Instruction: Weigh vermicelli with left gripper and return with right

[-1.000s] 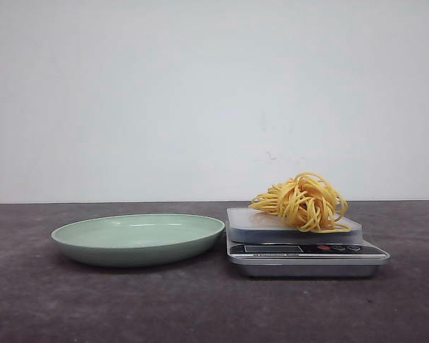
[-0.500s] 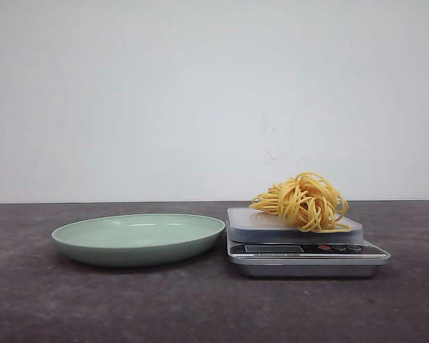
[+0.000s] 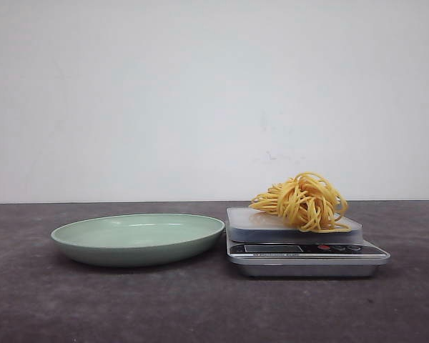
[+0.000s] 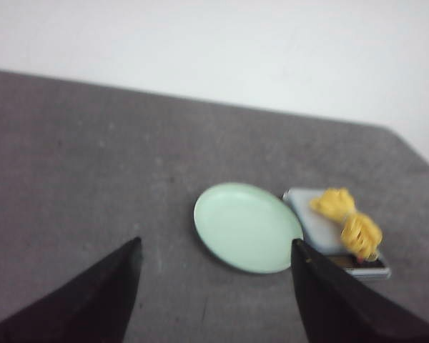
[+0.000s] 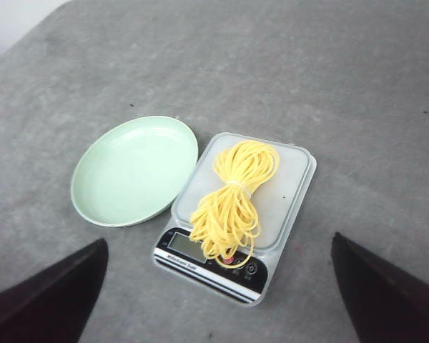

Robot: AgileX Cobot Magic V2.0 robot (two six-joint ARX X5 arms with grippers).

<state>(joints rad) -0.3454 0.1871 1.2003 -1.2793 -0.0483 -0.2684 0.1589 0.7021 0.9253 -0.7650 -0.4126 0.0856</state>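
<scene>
The vermicelli [image 3: 302,202] lies on the weighing platform of the scale [image 3: 306,251], so by the look of things the weighing half is done and the return to the plate remains. Working left to right across the front view: the pale green plate [image 3: 138,239] sits empty on the dark table [image 3: 71,307], its right rim just beside the scale's left edge, though contact cannot be confirmed; the scale follows, display and buttons facing the camera, with the bundle on the right half of its platform. The left gripper [image 4: 214,286] is spread wide and holds nothing, well back from both items. The right gripper [image 5: 218,293] is likewise wide open and empty, positioned high and back from the scale. The bundle is an elongated hank, pinched near its middle. In the right wrist view its long axis runs from the platform's far corner down toward the display edge, with a looped end at each extreme. Its lower loops overhang the button strip. Risks, as judgement: a pinch on one looped end rather than the waist would probably catch only a few strands, letting the rest sag or drag across the scale. Loose loops could snag the platform edge and shift the scale toward the plate. A descent that presses on the platform could disturb the scale. A release too near the plate's rim could leave strands trailing onto the table.
</scene>
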